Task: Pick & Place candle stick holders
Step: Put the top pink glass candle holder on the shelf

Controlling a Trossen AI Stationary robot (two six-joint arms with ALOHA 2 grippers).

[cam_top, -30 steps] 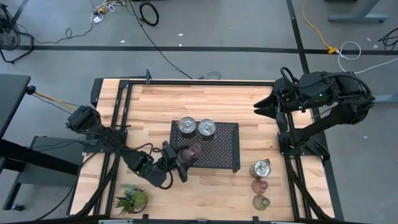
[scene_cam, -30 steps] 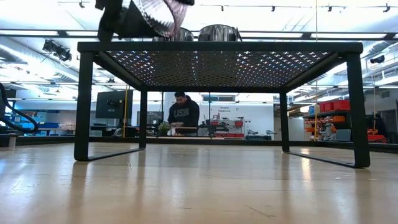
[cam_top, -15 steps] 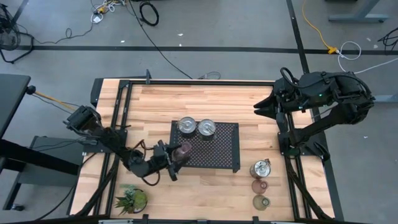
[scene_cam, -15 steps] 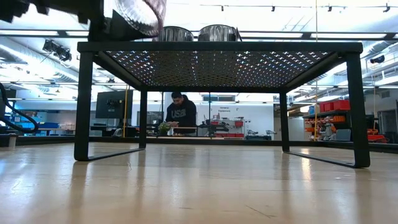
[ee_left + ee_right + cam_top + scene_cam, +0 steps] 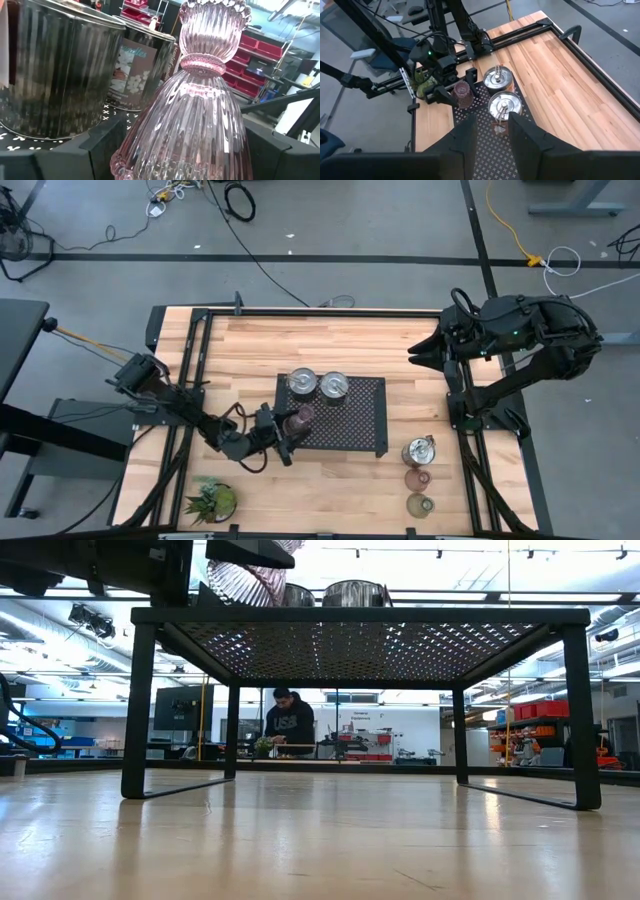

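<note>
Pinkish glass candle holder sits clamped in the left gripper at the black mesh tray's left edge, beside two silver holders; right gripper waits apart, fingers narrowly parted.

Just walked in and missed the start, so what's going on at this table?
The left hand holds a pink glass holder at the near-left corner of the black mesh tray, where two silver holders already stand. One silver holder, a pinkish one and a greenish one wait on the table to the tray's right. The right hand is parked high at the right edge.
</note>
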